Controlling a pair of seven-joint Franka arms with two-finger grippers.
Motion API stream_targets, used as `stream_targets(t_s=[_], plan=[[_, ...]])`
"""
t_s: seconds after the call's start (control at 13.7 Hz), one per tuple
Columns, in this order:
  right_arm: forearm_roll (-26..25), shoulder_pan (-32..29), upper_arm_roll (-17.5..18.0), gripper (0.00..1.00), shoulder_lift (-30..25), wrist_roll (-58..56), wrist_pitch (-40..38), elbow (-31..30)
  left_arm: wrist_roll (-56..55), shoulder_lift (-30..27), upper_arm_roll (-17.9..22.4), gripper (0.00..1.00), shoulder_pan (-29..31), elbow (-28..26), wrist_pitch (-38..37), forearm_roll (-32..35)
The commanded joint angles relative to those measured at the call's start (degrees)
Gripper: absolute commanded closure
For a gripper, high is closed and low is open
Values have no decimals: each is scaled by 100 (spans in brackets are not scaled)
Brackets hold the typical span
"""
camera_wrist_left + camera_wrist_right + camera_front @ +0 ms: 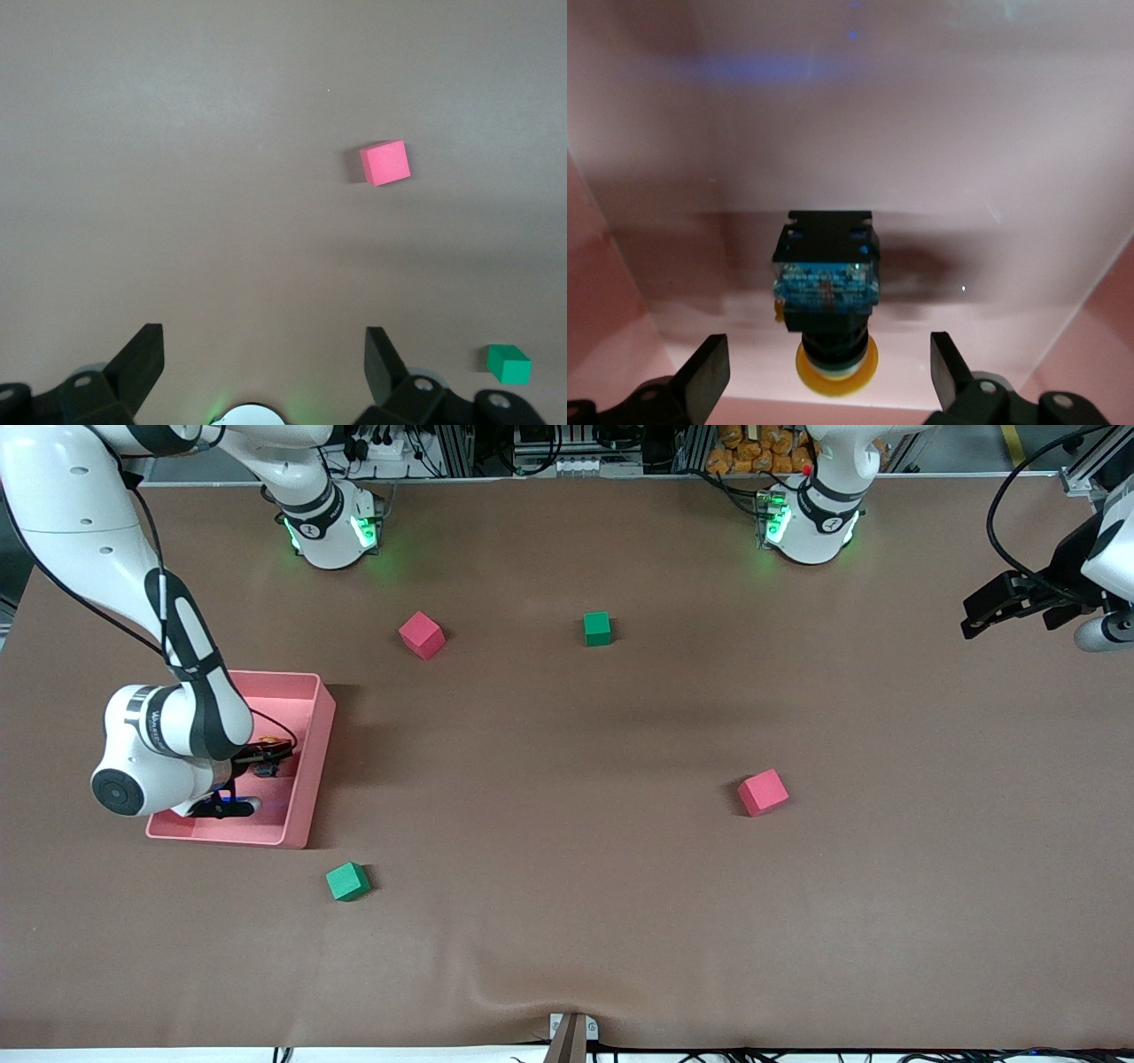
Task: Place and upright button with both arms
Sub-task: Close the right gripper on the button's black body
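Observation:
The button (827, 283) lies on its side on the floor of a pink tray (983, 168), its orange cap toward my right gripper (828, 372) and its dark body pointing away. That gripper is open, one finger on each side of the cap, and touches nothing. In the front view the right arm's wrist (168, 735) hangs over the tray (312, 755) and hides most of the hand; the button (266, 767) just shows. My left gripper (976, 622) waits open and empty, up in the air over the left arm's end of the table.
Two red cubes (421, 635) (763, 793) and two green cubes (597, 629) (347, 881) lie scattered on the brown table. The left wrist view shows a red cube (385, 163) and a green cube (508, 364) below its gripper (264, 363).

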Motion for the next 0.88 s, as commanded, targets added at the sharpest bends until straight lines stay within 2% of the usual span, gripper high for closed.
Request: stream_targets(t_s=[0.0,0.36,0.44,0.66,0.8], plan=[[-111,72,-62,0,-23,-25,332,-218,138,-73,-41,0,97,0,-8,32],[-93,72,-62,0,-23,-16,359,-288,156,-56,-41,0,106,17,-8,6],[-93,72,-62,5,-23,-25,368,-288,156,-56,-41,0,106,26,27,6],[-93,72,-62,37,-23,-16,350,-288,156,-21,-33,0,150,17,168,-3],[-93,72,-62,64,-23,-16,341,-288,156,-21,-41,0,194,17,195,-47]])
